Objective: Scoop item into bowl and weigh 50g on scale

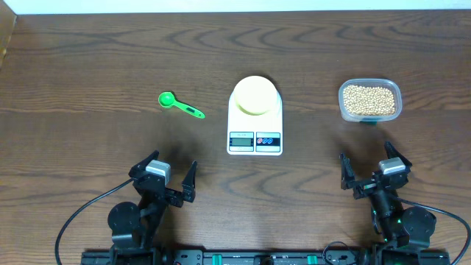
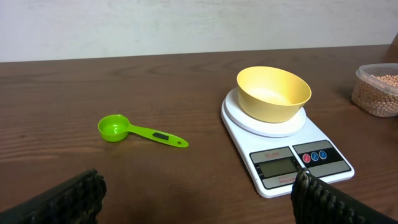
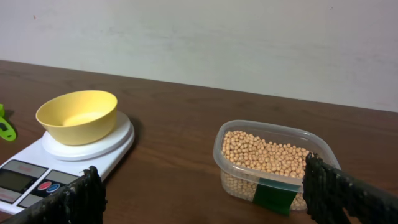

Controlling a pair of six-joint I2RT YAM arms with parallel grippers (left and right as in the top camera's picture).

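Finding the small round beige-tan beans (image 1: 369, 101) all heaped in the clear rounded-rectangular plastic tub (image 1: 341, 99) at the right side of the dark wooden table (image 1: 88, 59), well apart from the other things. Seeing the small round pale yellow bowl (image 1: 254, 94) sitting upright on the round platform of the flat white kitchen scale (image 1: 255, 140) at the middle of the table, and, from both wrist views, holding nothing. Failing to read the scale's small display, so not telling whether it is on or zeroed. Spotting the bright green plastic measuring spoon (image 1: 176, 104) lying flat on the table to the left of the scale, cup end turned away from it, handle pointing towards it, touched by nothing. Judging the task as barely begun: bowl placed on the scale, but no scooping, pouring or weighing done. Counting everything else as left to do: picking up the spoon, dipping it into the tub, carrying beans across to the bowl, watching the reading. Turning to the arms: finding the left arm (image 1: 158, 188) sitting low at the near edge of the table, facing the spoon and the scale, left jaws spread wide and gripping nothing. Finding the right arm (image 1: 383, 184) sitting low at the near edge too, facing the tub, right jaws likewise standing fully apart and empty, both arms well short of any object.
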